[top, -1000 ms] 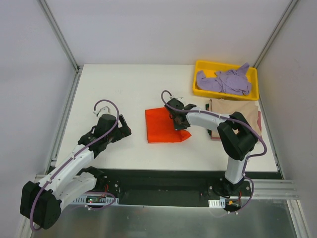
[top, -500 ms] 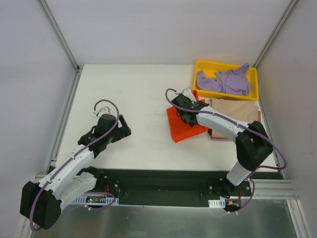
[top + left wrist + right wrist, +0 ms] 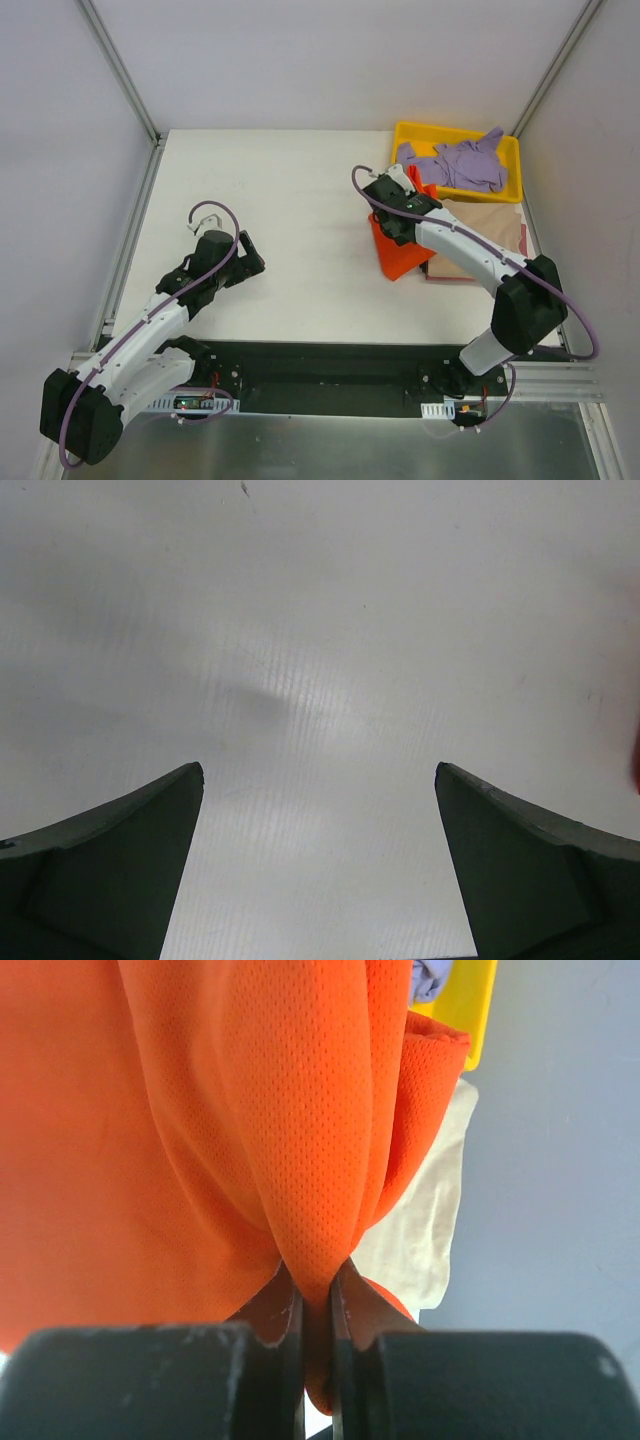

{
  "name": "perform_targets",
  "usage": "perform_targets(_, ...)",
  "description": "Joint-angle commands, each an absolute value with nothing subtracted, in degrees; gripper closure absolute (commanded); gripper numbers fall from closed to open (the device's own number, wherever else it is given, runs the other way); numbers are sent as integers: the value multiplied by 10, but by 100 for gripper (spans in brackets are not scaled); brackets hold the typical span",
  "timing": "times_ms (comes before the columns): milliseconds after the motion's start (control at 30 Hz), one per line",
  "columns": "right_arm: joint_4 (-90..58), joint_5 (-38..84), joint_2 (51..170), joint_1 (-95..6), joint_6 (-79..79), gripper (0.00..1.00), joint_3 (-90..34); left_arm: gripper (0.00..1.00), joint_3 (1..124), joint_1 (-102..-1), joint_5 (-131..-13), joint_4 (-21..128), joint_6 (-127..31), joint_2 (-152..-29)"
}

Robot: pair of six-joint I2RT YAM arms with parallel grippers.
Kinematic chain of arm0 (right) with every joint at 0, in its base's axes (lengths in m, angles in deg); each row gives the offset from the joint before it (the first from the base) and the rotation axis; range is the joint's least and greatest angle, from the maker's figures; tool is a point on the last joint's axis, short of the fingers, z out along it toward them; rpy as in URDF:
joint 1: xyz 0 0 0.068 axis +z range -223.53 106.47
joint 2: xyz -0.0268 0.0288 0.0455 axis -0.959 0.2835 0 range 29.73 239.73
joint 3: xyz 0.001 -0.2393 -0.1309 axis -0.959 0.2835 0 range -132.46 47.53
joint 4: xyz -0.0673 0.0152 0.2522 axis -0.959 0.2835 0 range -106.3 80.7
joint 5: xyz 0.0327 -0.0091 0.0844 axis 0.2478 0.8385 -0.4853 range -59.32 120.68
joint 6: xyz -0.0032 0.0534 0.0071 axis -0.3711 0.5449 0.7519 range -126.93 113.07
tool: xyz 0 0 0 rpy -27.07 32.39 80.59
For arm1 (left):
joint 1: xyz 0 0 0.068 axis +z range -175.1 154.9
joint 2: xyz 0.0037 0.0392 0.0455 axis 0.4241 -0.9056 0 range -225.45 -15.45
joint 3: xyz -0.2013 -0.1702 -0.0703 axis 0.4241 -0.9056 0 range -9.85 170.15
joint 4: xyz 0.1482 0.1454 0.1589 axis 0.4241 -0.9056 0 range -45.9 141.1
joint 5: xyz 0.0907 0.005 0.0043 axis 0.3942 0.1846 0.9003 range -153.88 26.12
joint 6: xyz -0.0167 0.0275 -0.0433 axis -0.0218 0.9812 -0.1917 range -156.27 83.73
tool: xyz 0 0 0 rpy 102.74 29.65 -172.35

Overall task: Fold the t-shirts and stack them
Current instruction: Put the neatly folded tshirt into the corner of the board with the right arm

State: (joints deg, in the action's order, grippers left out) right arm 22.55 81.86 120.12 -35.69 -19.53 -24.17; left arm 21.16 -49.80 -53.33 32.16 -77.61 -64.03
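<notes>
My right gripper (image 3: 393, 222) (image 3: 317, 1278) is shut on a pinched fold of the orange-red t-shirt (image 3: 402, 254) (image 3: 250, 1110). The shirt hangs bunched from it, its lower edge near the table, at the left edge of the folded tan t-shirt (image 3: 490, 226) (image 3: 432, 1222). The lavender t-shirt (image 3: 455, 165) (image 3: 430, 974) lies crumpled in the yellow tray (image 3: 456, 130). Over bare table at the left, far from all the shirts, my left gripper (image 3: 248, 256) (image 3: 320, 770) stands open with nothing between its fingers.
The yellow tray (image 3: 478, 1010) sits at the back right corner, just behind the tan t-shirt. Metal frame rails (image 3: 130, 235) run along the table's left and right sides. The white tabletop (image 3: 270, 190) spreads between the two arms.
My right gripper has lifted the orange-red t-shirt off the middle of the table and carried it right, up to the tan t-shirt. The left arm has stayed still.
</notes>
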Motion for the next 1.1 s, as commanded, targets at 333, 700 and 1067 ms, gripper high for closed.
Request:
perform_targets(333, 285, 774, 1112, -405, -210, 100, -322, 1, 219, -499, -531, 319, -771, -630)
perform_targets(700, 339, 724, 1092, -432, -206, 100, -389, 1, 220, -498, -533, 319, -772, -634)
perform_targets(1067, 374, 694, 1062, -483, -190, 100, -399, 1, 218, -498, -532, 319, -773, -633)
